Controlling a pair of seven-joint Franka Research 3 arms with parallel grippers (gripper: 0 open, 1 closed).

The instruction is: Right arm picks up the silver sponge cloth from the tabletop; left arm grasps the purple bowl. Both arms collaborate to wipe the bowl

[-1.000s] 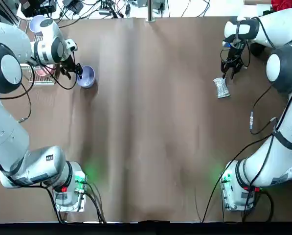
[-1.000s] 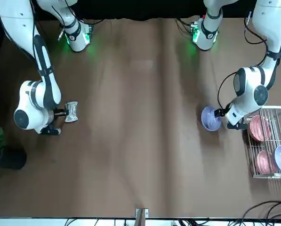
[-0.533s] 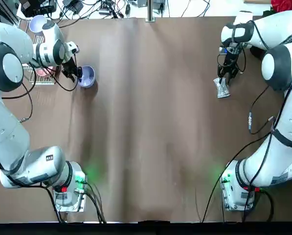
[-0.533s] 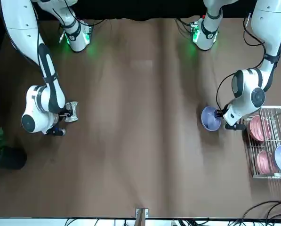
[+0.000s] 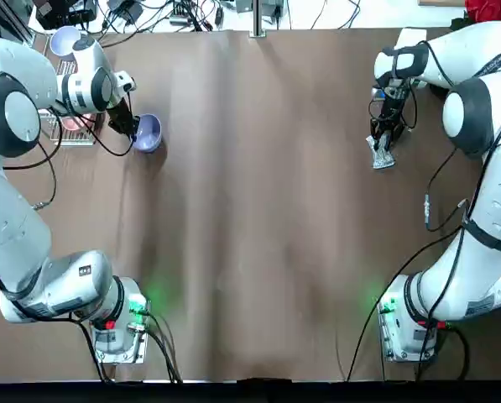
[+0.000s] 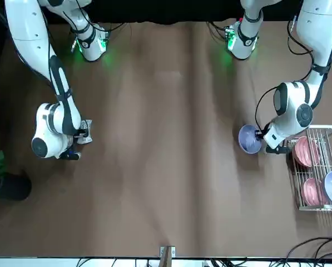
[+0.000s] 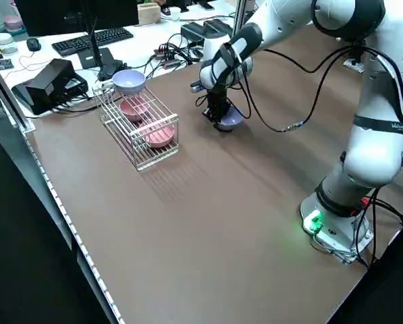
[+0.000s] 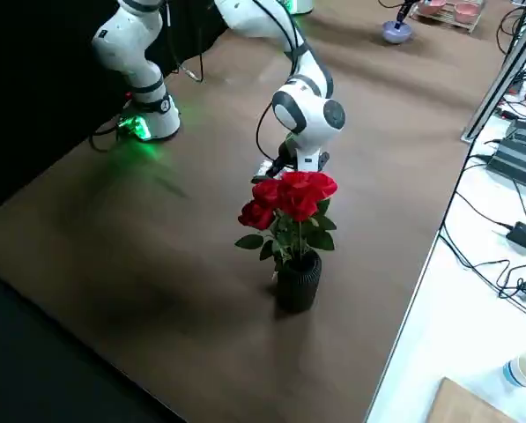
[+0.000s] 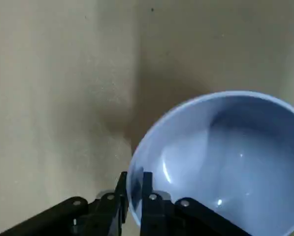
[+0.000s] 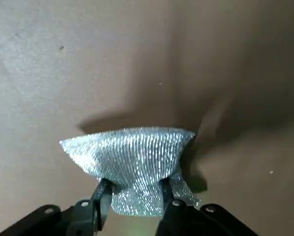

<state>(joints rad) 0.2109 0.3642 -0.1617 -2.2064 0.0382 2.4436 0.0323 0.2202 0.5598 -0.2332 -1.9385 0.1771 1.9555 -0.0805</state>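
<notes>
Silver and pinched at its sides by our right gripper (image 10: 137, 183), the sponge cloth (image 10: 137, 152) sits on the table's right, well apart from the purple bowl (image 5: 148, 133) at left, whose wall our left gripper (image 9: 135, 175) clamps, so we judge the coming carry runs rightward.

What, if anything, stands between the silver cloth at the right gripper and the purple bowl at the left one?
Nothing visible: only tabletop lies between the silver cloth at the right gripper and the bowl at the left gripper.
</notes>
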